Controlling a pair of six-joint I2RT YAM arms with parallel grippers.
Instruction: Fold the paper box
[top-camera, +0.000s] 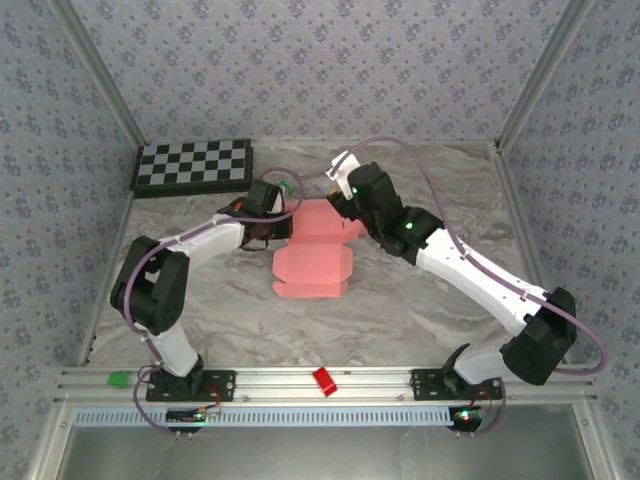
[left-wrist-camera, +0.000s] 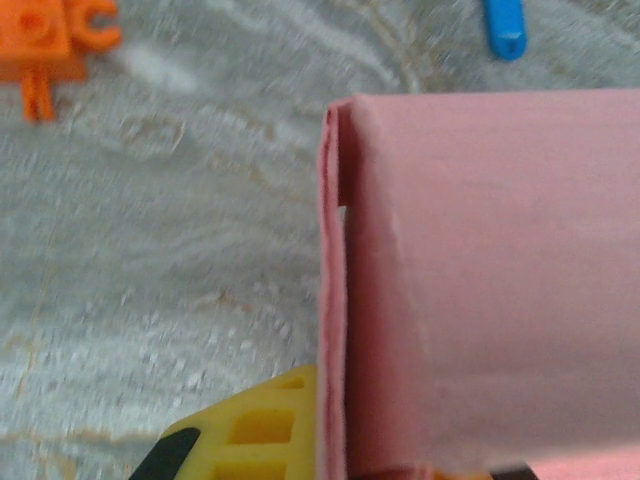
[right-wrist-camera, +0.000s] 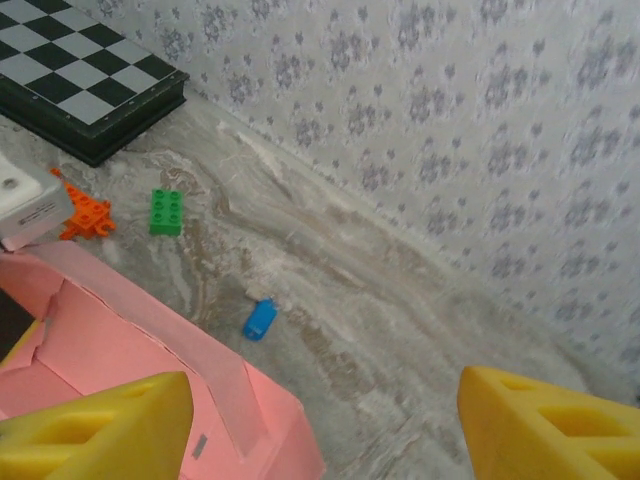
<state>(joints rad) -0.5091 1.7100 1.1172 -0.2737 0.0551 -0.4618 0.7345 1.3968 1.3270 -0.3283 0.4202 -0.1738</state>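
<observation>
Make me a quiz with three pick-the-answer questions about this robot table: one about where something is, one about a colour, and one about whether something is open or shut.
1. Where is the salmon-pink thin-card paper box?
A. On the chequered board
B. On the middle of the table, between the two arms
C. On the metal rail at the near edge

2. What colour is the small plastic brick beside the orange plastic toy piece?
A. Purple
B. Black
C. Green

3. How is the right end effector?
A. Wide open, holding nothing
B. Shut on the little blue piece
C. Shut on the chequered board

Answers:
1 B, because the top view shows it lying mid-table with an arm on each side.
2 C, because the right wrist view shows it bright green.
3 A, because its yellow fingers stand far apart over bare table.
</observation>
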